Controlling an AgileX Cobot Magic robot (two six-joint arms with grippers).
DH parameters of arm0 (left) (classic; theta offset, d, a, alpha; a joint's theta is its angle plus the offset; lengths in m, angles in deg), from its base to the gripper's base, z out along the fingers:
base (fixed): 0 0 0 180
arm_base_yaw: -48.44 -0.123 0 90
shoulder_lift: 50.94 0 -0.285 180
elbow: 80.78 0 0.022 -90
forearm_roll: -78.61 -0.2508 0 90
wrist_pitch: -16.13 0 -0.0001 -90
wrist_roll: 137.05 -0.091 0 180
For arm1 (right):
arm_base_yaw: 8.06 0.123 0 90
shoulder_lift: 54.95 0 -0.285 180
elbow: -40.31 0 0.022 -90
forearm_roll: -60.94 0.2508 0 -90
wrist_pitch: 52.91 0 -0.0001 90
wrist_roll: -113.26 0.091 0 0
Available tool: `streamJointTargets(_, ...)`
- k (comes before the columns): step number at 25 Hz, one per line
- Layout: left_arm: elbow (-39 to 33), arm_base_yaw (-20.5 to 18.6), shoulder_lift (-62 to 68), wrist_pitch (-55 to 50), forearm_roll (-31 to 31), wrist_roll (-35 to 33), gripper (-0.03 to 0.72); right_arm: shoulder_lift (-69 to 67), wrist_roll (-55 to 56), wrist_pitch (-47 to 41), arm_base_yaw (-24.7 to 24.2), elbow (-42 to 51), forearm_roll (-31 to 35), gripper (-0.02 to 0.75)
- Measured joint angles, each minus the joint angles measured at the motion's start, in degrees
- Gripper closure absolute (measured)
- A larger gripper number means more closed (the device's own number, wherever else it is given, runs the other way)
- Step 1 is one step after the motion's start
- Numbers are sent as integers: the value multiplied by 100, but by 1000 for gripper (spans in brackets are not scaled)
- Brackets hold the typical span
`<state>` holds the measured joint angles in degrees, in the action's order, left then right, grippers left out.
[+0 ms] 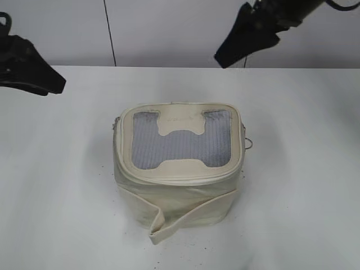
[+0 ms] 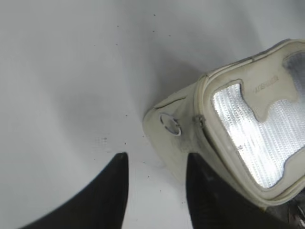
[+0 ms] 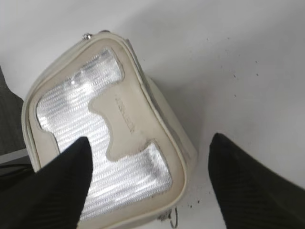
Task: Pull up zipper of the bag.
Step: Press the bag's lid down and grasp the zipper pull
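Strap band (image 1: 185, 216) droops off the bag (image 1: 179, 169) mid-table, both my claws, left (image 2: 155, 191) part open and right (image 3: 147, 186) spread wide, above it, the zipper (image 1: 180, 175) not yet gripped, so everything remains.

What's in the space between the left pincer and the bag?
Nothing. In the exterior view, only bare white table lies between the left pincer and the bag. The left wrist view shows the same bare stretch.

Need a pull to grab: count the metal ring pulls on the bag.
2. The right ring pull hangs off the bag's right side; the left ring pull lies against its left end wall. More may be hidden.
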<state>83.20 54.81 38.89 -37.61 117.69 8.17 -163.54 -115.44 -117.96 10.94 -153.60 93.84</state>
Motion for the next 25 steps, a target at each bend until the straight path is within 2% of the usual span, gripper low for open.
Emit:
streamJointTargets(4,472,0,661,-459,356,-611,359,-866,-81,-370,73,-995,377,151)
streamJointTargets(10,848,0,1542,-894,495,-1278,358,-1897,-101,-390,499,-2053,419,178)
streamJointTargets(14,878,0,1894,-1086,495,-1459,358,-2260,-112,-396,758,-2245,424,219)
streamJointTargets(25,897,0,1988,-1140,693,-2243,356,-2691,-112,-414,1107,-2245,394,236)
